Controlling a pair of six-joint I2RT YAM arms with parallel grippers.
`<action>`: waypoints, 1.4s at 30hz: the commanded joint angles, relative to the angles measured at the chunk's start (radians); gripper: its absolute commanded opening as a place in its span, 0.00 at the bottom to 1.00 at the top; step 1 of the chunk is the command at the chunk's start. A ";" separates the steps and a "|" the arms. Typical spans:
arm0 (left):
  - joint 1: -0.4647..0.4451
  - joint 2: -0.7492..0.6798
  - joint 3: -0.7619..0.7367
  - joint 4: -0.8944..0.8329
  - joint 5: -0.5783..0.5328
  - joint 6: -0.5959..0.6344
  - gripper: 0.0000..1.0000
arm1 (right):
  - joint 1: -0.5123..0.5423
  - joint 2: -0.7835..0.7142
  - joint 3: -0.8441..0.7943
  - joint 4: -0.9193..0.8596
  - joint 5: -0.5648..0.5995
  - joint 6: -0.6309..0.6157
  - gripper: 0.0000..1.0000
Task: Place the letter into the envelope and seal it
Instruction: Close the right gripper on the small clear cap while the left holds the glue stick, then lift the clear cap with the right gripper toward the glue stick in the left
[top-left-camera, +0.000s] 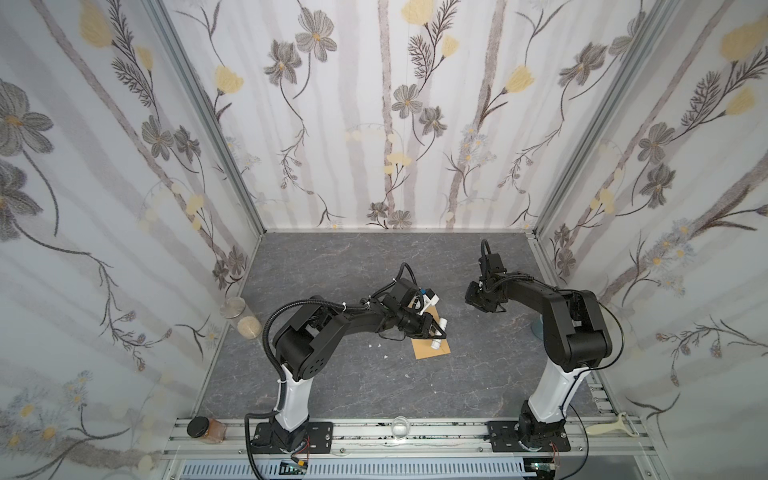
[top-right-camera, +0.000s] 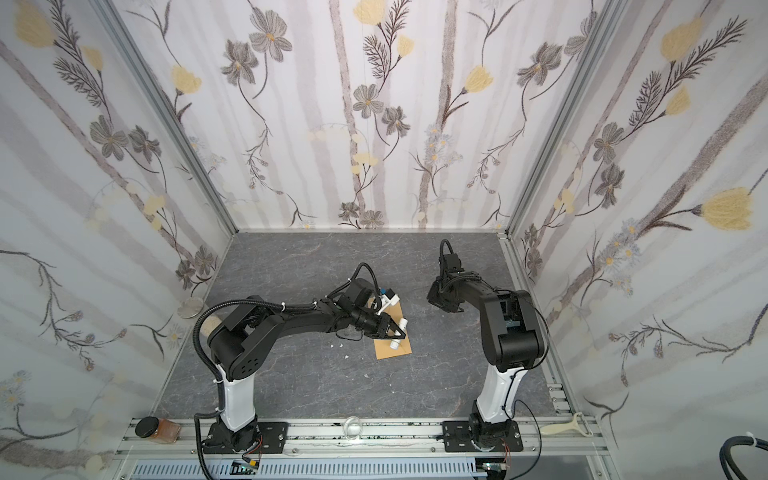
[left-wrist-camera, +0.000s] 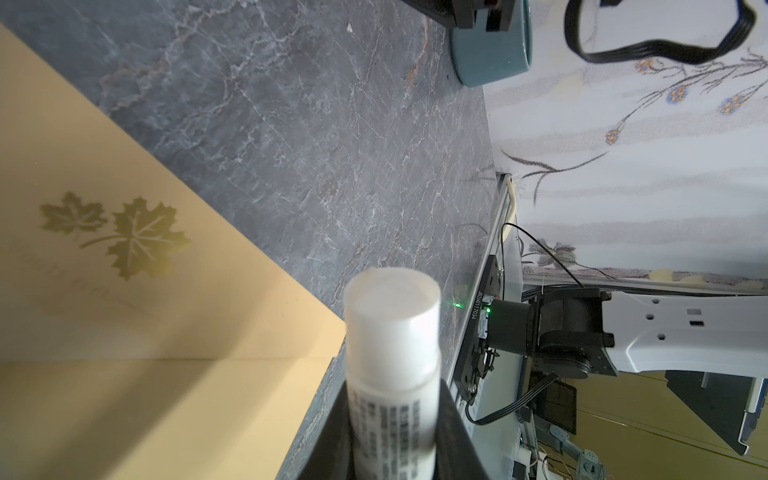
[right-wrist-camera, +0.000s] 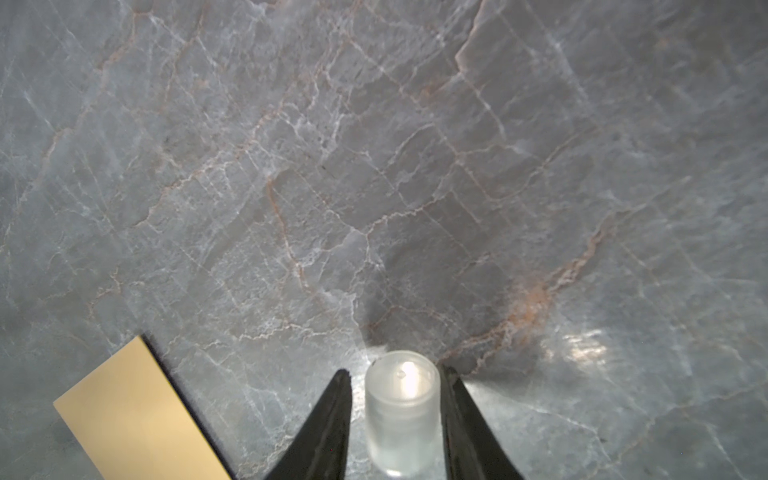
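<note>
The tan envelope (top-left-camera: 432, 354) lies flat mid-table, partly under my left arm; its leaf print shows in the left wrist view (left-wrist-camera: 124, 286). My left gripper (top-left-camera: 436, 330) (left-wrist-camera: 395, 384) hovers over it, shut on a white glue stick (left-wrist-camera: 392, 324) that has no cap on. My right gripper (top-left-camera: 484, 306) (right-wrist-camera: 395, 370) is to the right of the envelope (right-wrist-camera: 137, 415), off the paper. A translucent cap (right-wrist-camera: 401, 407) sits between its fingers; one finger touches it and a gap shows on the other side. The letter is not in view.
A teal bowl (left-wrist-camera: 490, 54) stands by the right wall, behind the right arm. Small white scraps (top-left-camera: 384, 348) lie on the grey table left of the envelope. A jar (top-left-camera: 205, 428), a clear glass (top-left-camera: 401, 428) and a peeler (top-left-camera: 615, 428) sit on the front rail.
</note>
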 joint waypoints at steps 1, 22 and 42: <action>0.001 0.005 0.009 0.014 0.021 0.006 0.00 | 0.002 0.008 0.013 0.000 0.022 -0.004 0.37; 0.001 0.007 0.010 0.014 0.037 -0.005 0.00 | 0.009 0.015 0.023 -0.011 0.030 -0.010 0.33; 0.000 0.030 0.025 0.017 0.070 -0.027 0.00 | 0.018 -0.017 0.033 -0.014 0.038 -0.008 0.27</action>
